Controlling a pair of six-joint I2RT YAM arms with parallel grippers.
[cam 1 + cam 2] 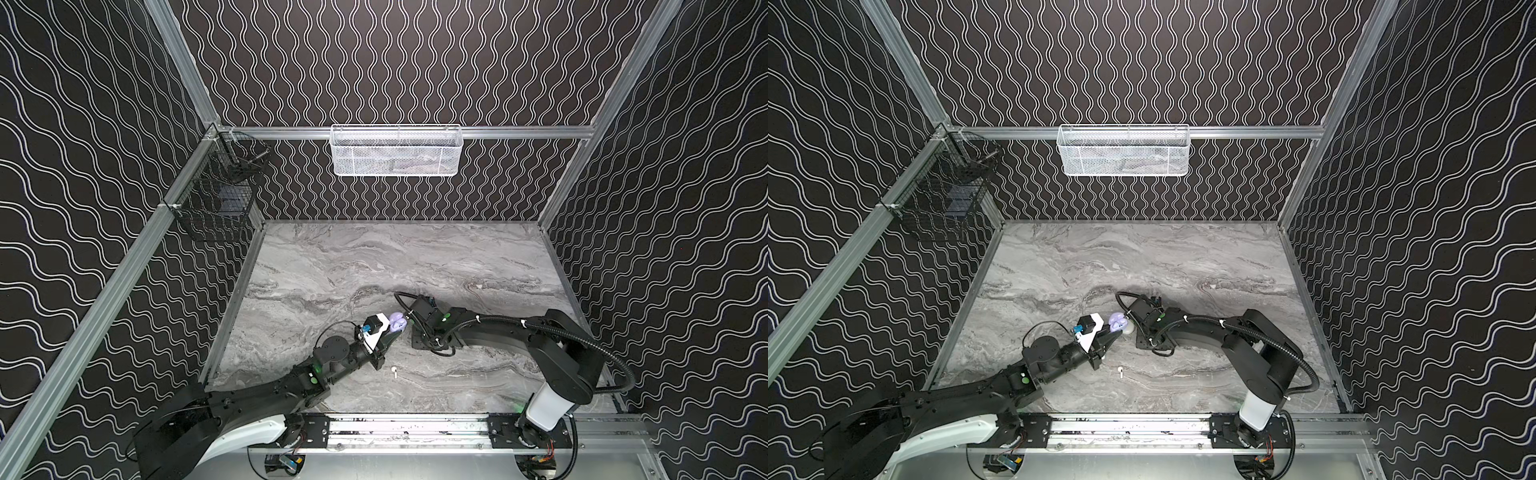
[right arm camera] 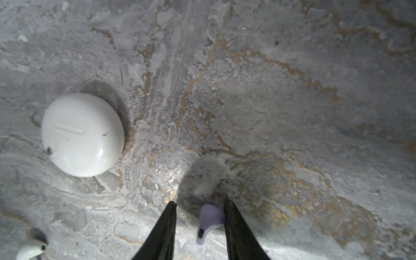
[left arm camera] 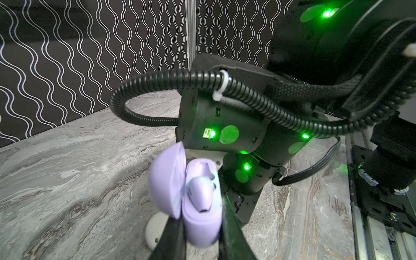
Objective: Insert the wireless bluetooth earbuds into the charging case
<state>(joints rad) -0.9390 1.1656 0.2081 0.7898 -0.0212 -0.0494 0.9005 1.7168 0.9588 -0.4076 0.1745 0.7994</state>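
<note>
Left wrist view: the lavender charging case [image 3: 200,227] is seen clamped between the black fingers of the left gripper [image 3: 201,231], held clear of the marble table [image 3: 67,180]. Its lid [image 3: 166,182] is swung open, and one seated lavender earbud [image 3: 200,191] is lodged in the case, bulbous end outward. A closed white charging case [image 3: 155,231] is partly visible on the table behind the gripped case.

From the right wrist view, the right gripper [image 2: 200,203] is pointed down at the table with its jaws narrowly apart. A loose lavender earbud [image 2: 211,215] is found between them, its head against one finger [image 2: 236,225] and a clear gap left to the opposite finger, so it is not pinched. It rests on the table. The round white charging case [image 2: 82,135] lies shut nearby, and a white earbud [image 2: 31,249] is cut off at the picture's edge.

In both top views the lavender charging case [image 1: 395,323] [image 1: 1116,321] is held near the table's middle, between the two wrists, and the white earbud [image 1: 393,371] [image 1: 1120,371] lies alone toward the front rail.
</note>
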